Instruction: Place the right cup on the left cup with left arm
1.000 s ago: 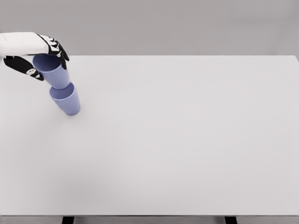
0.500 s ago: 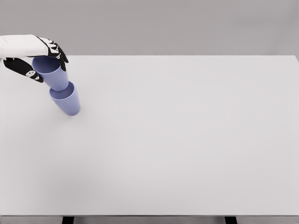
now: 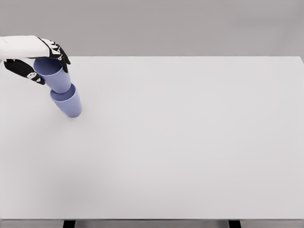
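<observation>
Two blue-violet cups are at the far left of the white table [image 3: 190, 142]. The lower cup [image 3: 68, 104] stands on the table. The upper cup [image 3: 53, 74] sits tilted with its base inside the lower cup's mouth. My left hand [image 3: 42, 61] comes in from the left edge, and its black-tipped fingers wrap the upper cup's rim from both sides. The right arm does not show.
The table's back edge runs just behind the hand, against a grey wall. Two dark table legs [image 3: 69, 223] show under the front edge.
The held cup has sunk slightly deeper into the lower cup over the last second. The hand barely moved since half a second ago.
</observation>
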You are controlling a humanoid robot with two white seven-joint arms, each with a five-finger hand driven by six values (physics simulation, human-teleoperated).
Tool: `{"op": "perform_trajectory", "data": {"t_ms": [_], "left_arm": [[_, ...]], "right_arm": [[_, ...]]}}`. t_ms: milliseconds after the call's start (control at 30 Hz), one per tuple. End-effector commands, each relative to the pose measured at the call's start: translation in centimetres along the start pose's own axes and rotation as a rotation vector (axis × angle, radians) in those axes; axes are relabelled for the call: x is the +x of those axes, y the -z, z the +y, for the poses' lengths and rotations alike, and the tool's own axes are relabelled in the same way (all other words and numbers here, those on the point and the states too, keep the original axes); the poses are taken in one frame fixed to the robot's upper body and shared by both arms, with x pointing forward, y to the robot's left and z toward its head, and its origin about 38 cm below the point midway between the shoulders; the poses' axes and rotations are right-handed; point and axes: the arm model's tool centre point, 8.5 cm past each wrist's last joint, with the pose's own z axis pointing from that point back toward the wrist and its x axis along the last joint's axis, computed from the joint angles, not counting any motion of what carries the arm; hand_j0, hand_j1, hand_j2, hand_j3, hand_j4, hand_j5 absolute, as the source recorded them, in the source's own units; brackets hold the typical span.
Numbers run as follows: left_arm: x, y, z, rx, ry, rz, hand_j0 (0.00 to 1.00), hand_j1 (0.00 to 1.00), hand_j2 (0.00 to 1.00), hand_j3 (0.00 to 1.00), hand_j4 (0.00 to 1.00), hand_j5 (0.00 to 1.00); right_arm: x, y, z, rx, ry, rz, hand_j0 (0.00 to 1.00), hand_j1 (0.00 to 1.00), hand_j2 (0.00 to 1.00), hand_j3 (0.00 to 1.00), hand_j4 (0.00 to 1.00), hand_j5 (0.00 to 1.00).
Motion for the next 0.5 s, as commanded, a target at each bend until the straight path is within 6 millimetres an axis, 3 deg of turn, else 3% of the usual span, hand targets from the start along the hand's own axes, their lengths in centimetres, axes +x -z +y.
{"op": "perform_trajectory", "data": {"t_ms": [0,467], "left_arm": [[0.09,-0.02,0.14,0.008,-0.005,-0.003,0.58,0.58,0.58,0.58,0.58,0.58],[-0.02,-0.15,-0.29,0.003,-0.011,0.001,0.58,0.58,0.58,0.58,0.58,0.58]], "right_arm": [[-0.02,0.0,0.0,0.0,0.0,0.001,1.0,1.0,1.0,1.0,1.0,1.0],[-0.01,0.0,0.01,0.001,-0.002,0.001,1.0,1.0,1.0,1.0,1.0,1.0]]}}
